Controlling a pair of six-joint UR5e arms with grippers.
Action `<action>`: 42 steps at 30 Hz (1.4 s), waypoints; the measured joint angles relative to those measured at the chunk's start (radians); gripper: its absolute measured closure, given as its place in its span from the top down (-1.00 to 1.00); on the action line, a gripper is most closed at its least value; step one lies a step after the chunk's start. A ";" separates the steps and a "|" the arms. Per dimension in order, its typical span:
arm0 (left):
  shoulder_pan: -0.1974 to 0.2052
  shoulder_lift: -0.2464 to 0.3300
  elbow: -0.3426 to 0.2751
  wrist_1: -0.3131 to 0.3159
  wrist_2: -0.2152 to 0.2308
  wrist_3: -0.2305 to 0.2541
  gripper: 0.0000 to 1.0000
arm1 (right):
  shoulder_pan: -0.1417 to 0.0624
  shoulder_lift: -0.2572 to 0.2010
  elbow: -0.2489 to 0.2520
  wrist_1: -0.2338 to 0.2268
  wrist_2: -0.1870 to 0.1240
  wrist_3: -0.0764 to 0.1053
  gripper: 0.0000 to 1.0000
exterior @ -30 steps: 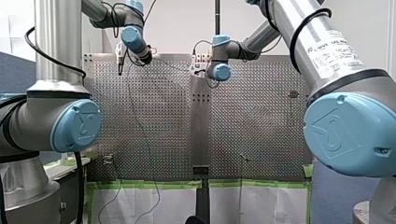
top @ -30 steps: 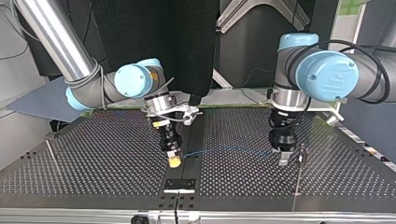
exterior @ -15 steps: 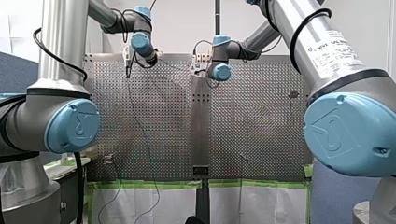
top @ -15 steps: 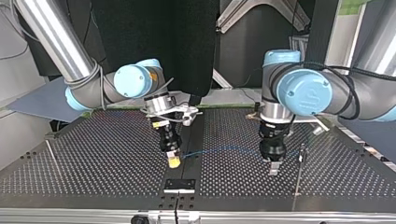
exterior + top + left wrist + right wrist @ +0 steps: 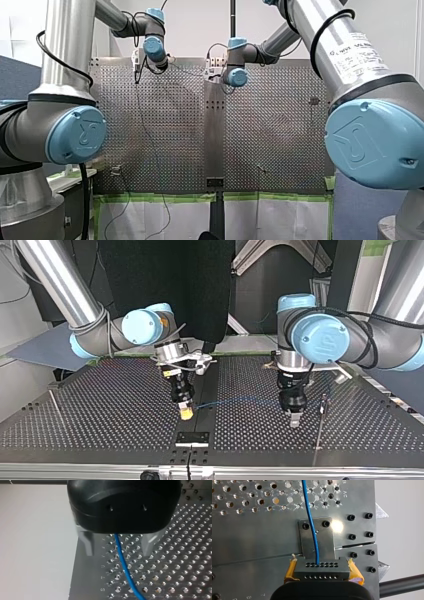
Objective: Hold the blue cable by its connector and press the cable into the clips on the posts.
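The thin blue cable (image 5: 240, 400) runs low over the perforated table between my two grippers. Its dark grey connector (image 5: 322, 571), a block with rows of small holes, sits between the yellow pads of my right gripper (image 5: 321, 562), which is shut on it. In the top view that gripper (image 5: 186, 413) stands over the table's middle seam. My left gripper (image 5: 294, 422) points down at the top view's right. Its metal fingers (image 5: 87, 543) stand apart, one on each side of the cable (image 5: 123, 565), not touching it. A thin dark post (image 5: 323, 405) stands just beside it.
A small black plate (image 5: 192, 438) is bolted to the seam in front of my right gripper, and the cable crosses it (image 5: 317, 537). Another thin post stands at the top view's left. Short posts (image 5: 261, 170) (image 5: 116, 170) stand near the table's near edge.
My left arm has swung toward the table's middle and lowered its gripper over the cable, away from the post. My right arm and the connector have not moved.
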 joint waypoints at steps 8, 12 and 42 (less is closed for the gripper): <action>-0.014 0.000 -0.001 0.025 -0.001 0.005 -1.00 | -0.002 0.000 0.000 0.000 0.000 0.000 -1.00; -0.016 0.000 -0.001 0.030 -0.003 0.002 -1.00 | -0.003 0.000 0.000 -0.001 0.000 0.000 -1.00; -0.047 -0.046 -0.133 0.124 -0.015 -0.023 -1.00 | -0.004 0.003 0.141 0.002 0.067 0.010 -1.00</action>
